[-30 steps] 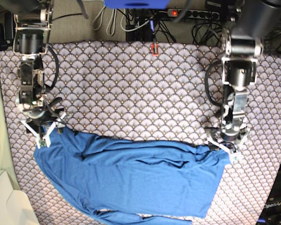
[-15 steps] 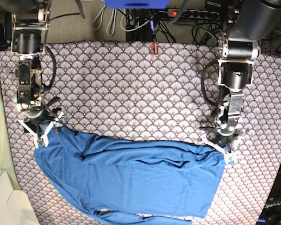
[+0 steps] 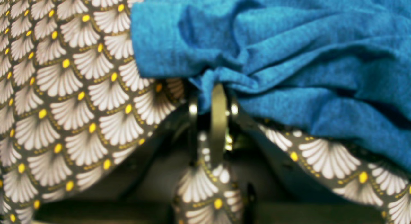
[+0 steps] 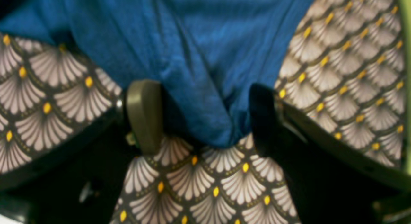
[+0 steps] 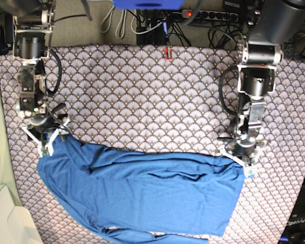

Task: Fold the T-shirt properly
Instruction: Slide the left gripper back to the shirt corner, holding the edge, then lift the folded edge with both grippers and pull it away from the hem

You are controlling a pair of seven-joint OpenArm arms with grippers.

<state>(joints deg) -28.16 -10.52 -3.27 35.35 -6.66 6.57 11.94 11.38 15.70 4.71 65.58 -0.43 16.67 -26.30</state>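
The blue T-shirt (image 5: pixel 147 193) lies crumpled lengthwise across the front of the patterned table cloth (image 5: pixel 142 96). My left gripper (image 5: pixel 240 158) sits at the shirt's right upper corner. In the left wrist view this gripper (image 3: pixel 213 89) is shut on a bunched fold of the T-shirt (image 3: pixel 289 40). My right gripper (image 5: pixel 50 142) is at the shirt's left upper corner. In the right wrist view it (image 4: pixel 202 98) stands open, with a tip of the T-shirt (image 4: pixel 199 40) lying between its two fingers, pinched by neither.
A power strip (image 5: pixel 208 15) and cables run behind the table's far edge. A small red object (image 5: pixel 168 53) sits at the back middle. A cream surface (image 5: pixel 5 218) borders the front left corner.
My left gripper has closed on the shirt's right corner and bunched the cloth. The right gripper has drawn slightly back toward the far side, still open.
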